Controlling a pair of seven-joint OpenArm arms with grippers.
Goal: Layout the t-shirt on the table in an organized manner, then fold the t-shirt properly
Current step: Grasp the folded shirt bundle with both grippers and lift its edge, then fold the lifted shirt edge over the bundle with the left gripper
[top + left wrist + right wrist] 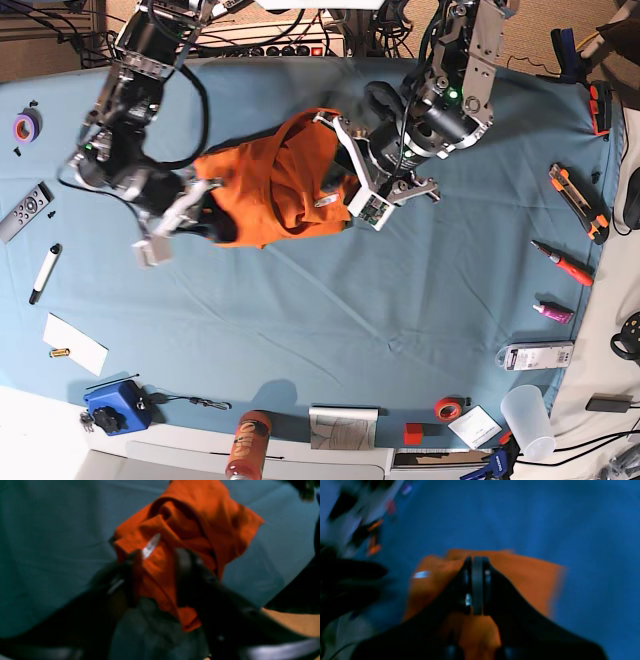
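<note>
Right gripper (477,580) pressed together on nothing, left gripper (155,577) apart at the t-shirt.

The orange t-shirt (275,180) is bunched and lying on the table (330,330) in the base view. The left fingers (183,565) stand apart at it, near its white label (150,546); whether they touch it I cannot tell.

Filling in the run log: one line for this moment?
t-shirt: bunched, lying on the table | right claw: shut, empty | left claw: jaws apart at t-shirt, contact unclear
</note>
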